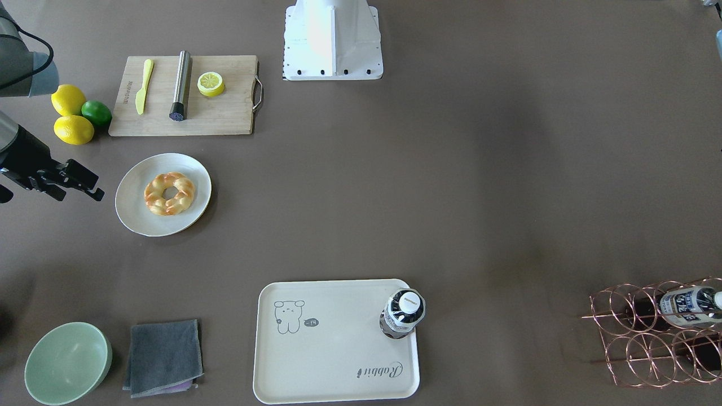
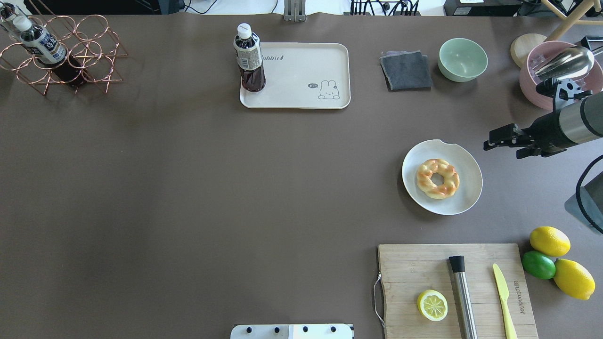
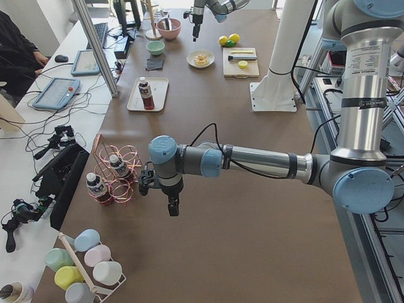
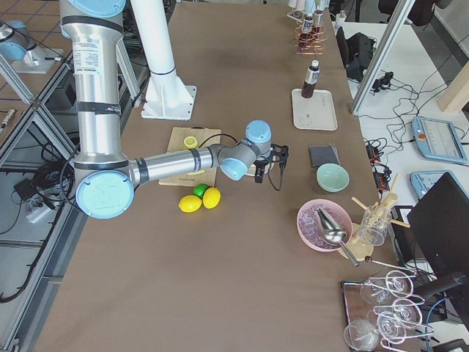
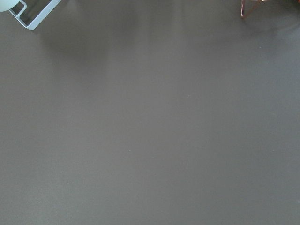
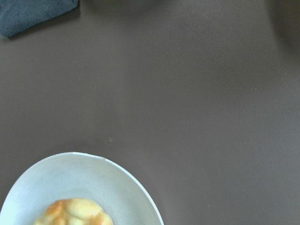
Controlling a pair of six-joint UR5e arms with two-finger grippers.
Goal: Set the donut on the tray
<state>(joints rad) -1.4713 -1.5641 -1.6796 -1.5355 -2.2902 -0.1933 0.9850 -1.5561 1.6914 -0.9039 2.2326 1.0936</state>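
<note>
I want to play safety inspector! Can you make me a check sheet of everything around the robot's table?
Surface: brown table, no spills seen.
Job's things: donut lies on the round plate; tray lies apart at the far edge, a bottle standing on one corner.
Clutter: cutting board with lemon half, knife and metal cylinder; lemons and lime; green bowl; grey cloth; wire rack; pink bowl.
Grippers: right gripper open, empty, beside the plate; left gripper over bare table, open or shut cannot be told.
Cables: black cable loops beside the right arm.
Surroundings: a person sits at the side desk.
</note>
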